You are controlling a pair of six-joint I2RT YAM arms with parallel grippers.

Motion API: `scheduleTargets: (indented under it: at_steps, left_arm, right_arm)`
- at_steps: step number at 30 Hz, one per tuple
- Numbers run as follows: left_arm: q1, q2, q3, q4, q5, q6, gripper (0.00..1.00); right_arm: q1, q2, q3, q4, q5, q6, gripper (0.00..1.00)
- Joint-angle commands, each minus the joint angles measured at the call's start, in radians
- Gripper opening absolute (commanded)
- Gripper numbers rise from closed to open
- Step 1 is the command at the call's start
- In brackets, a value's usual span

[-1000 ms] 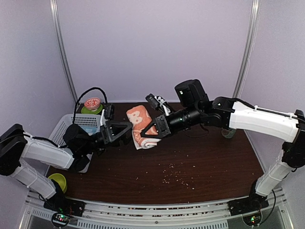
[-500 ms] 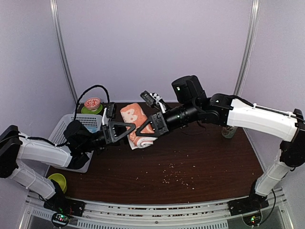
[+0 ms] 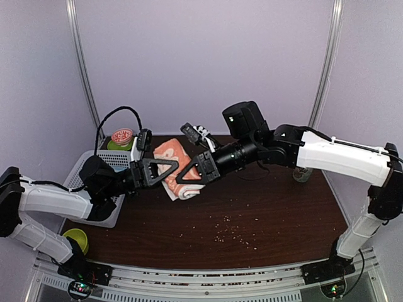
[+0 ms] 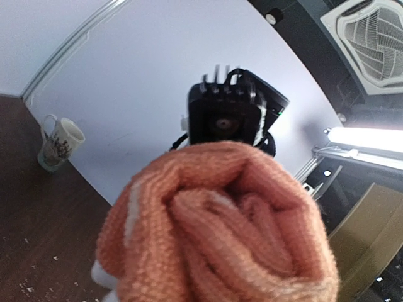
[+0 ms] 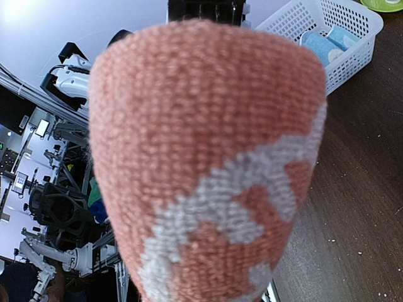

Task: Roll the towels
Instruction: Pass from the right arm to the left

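Seen from above, the rolled towel (image 3: 171, 151) is clamped in the narrow-set right gripper (image 3: 184, 177), its long axis lying across the fingers. The left gripper (image 3: 170, 168) is set against its opposite side, and whether it grips cannot be told. At the left wrist, the towel's spiral end (image 4: 233, 233) is met head-on, just ahead. At the right wrist, its rounded flank (image 5: 208, 157) fills the view.
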Motion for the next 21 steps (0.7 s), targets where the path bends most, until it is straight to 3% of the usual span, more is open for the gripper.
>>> scheduleTargets:
  at_steps: [1,2,4,7,10,12,16,21]
  left_arm:
    - [-0.005,-0.027,0.014,0.024,0.01,0.028,0.12]
    - [-0.005,-0.029,0.013,0.017,0.007,0.028,0.03]
    - [-0.005,-0.033,0.012,0.005,0.003,0.033,0.0]
    - [-0.003,-0.054,0.003,-0.023,-0.02,0.052,0.0]
    - [0.024,-0.104,-0.015,-0.106,-0.065,0.086,0.0]
    - [0.065,-0.159,-0.042,-0.161,-0.098,0.099,0.0]
    - [0.176,-0.326,-0.067,-0.4,-0.155,0.154,0.0]
    - [0.406,-0.613,-0.099,-0.896,-0.288,0.21,0.0]
  right_arm:
    - [0.004,0.005,0.038,-0.017,0.011,-0.021,0.0]
    - [0.004,0.005,0.04,-0.019,0.015,-0.021,0.0]
    - [0.004,0.007,0.045,-0.027,0.018,-0.02,0.05]
    - [0.005,-0.002,0.045,-0.025,0.033,-0.014,0.47]
    - [0.004,-0.03,0.033,-0.035,0.079,-0.015,0.77]
    - [0.0,-0.061,0.021,-0.046,0.113,-0.021,0.91]
    - [-0.018,-0.118,-0.023,-0.06,0.176,-0.026,0.98]
    - [-0.065,-0.239,-0.181,0.023,0.28,0.016,0.98]
